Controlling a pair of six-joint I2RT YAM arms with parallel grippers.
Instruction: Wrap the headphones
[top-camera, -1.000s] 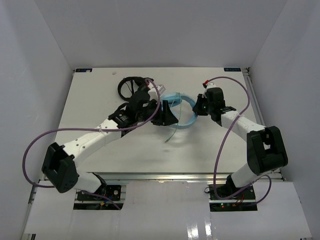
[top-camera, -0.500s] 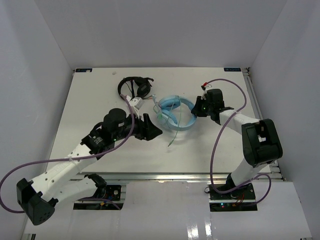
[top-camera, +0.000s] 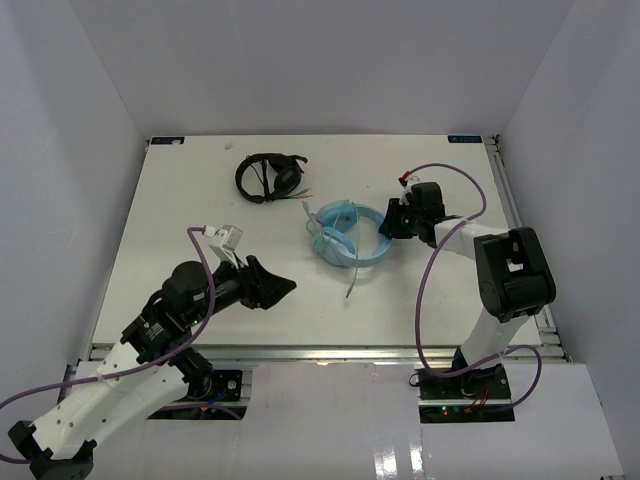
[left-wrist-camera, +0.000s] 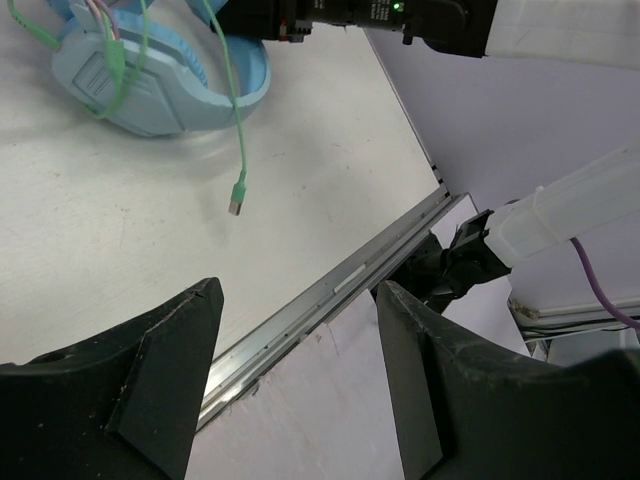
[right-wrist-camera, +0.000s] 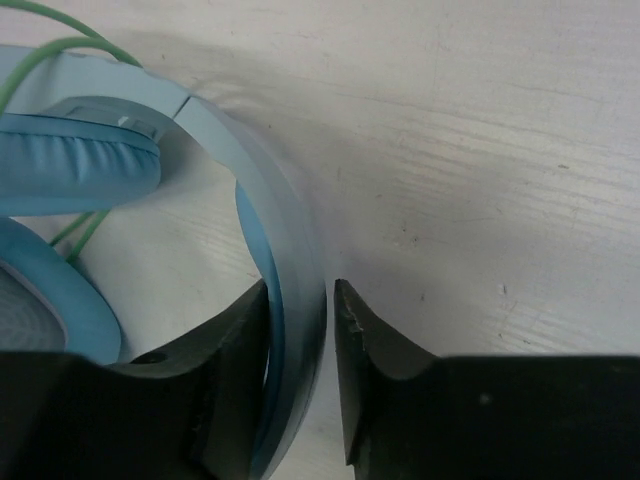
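Note:
The light blue headphones (top-camera: 345, 236) lie flat right of the table's middle, with the thin green cable (top-camera: 352, 280) looped over them and its plug end trailing toward the front. My right gripper (top-camera: 389, 222) is at their right side, partly open around the wide band (right-wrist-camera: 290, 250); the left finger presses the band and only a sliver shows at the right fingertip. My left gripper (top-camera: 284, 288) is open and empty, raised near the front, left of the headphones. The left wrist view shows the headphones (left-wrist-camera: 150, 85) and the cable plug (left-wrist-camera: 236, 205) far off.
Smaller black headphones (top-camera: 268, 176) lie at the back, left of the blue ones. White walls stand round the table. The metal front rail (left-wrist-camera: 340, 285) runs below my left gripper. The right arm (left-wrist-camera: 400, 15) shows at the top of the left wrist view.
My left gripper has let go of the headphones and pulled back left and toward the front, open. The headphones have settled flat. My right gripper stays on the band.

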